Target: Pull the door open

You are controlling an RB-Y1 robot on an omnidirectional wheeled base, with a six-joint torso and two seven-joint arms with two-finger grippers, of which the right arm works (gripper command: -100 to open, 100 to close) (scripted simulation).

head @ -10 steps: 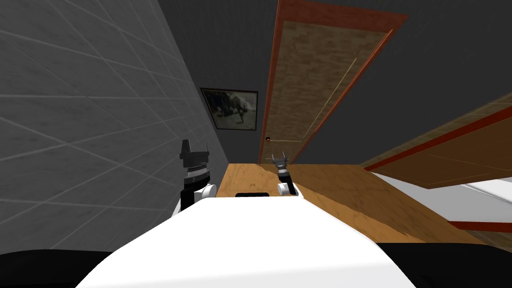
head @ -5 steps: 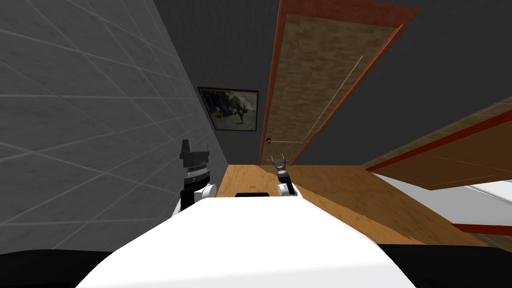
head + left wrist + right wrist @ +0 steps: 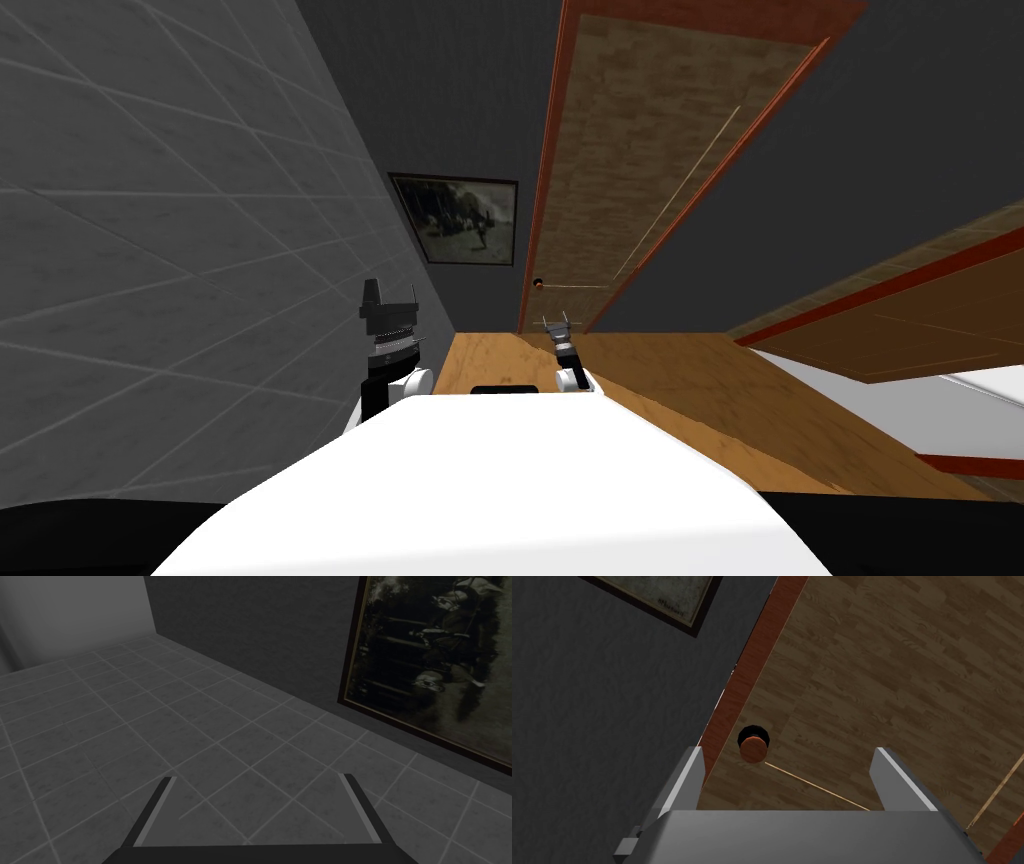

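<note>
The tall brown wood-grain door (image 3: 640, 150) sits in its reddish-brown frame (image 3: 545, 180) in the dark grey wall (image 3: 450, 100) ahead of me, just beside a dark framed picture (image 3: 462, 220). Its small round reddish-brown knob (image 3: 753, 749), on a black rosette, is close to the door's frame-side edge. My right jaws are released and empty. Their light grey fingers (image 3: 688, 776) stand wide apart, pointing at the door. The knob shows between them, nearer the finger on the frame's side, touching neither. My right arm is stretched forward over the tan wooden floor (image 3: 660, 375). My left jaws, raised beside the grey tiled wall (image 3: 150, 250), are also released, fingers (image 3: 155, 811) apart.
</note>
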